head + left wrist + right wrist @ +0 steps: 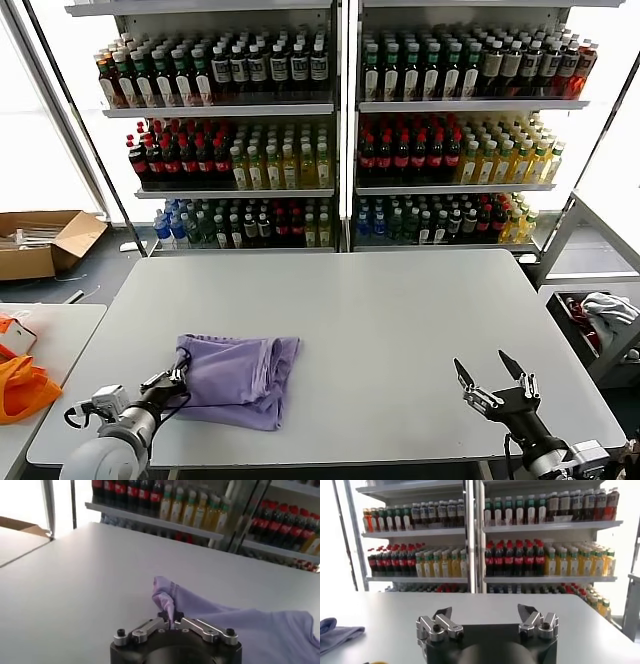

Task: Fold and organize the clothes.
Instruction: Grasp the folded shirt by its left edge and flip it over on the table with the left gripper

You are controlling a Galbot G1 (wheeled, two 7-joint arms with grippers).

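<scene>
- Two arms in my head view, both low at the near edge of the table (400, 300).
- Left gripper (178, 378) reaches in from the near-left corner, forearm angled toward the table's middle; its jaws are pinched tight on a fold at the shirt's left edge. The left wrist view shows a ridge of lavender cloth rising between the closed fingers (165, 621).
- Right gripper (492, 375) sits at the near-right, above the table edge, fingers spread wide and holding nothing; it is well apart from the shirt.
- Shirt (240, 378) lies crumpled and partly folded on the near-left part of the table, its near hem close to the front edge. In the right wrist view I see only a corner of it at the frame's side.
- Open tabletop runs from the shirt to the far edge and across to the right gripper.
- Table is pale grey and matte.
- Orange bag (22, 385) lies on a second table to the left.
- Cardboard box (45, 240) sits on the floor at far left.
- Shelves of bottles (340, 130) stand behind the table.
- Bin with white cloth (605, 320) sits to the right, below table height.
</scene>
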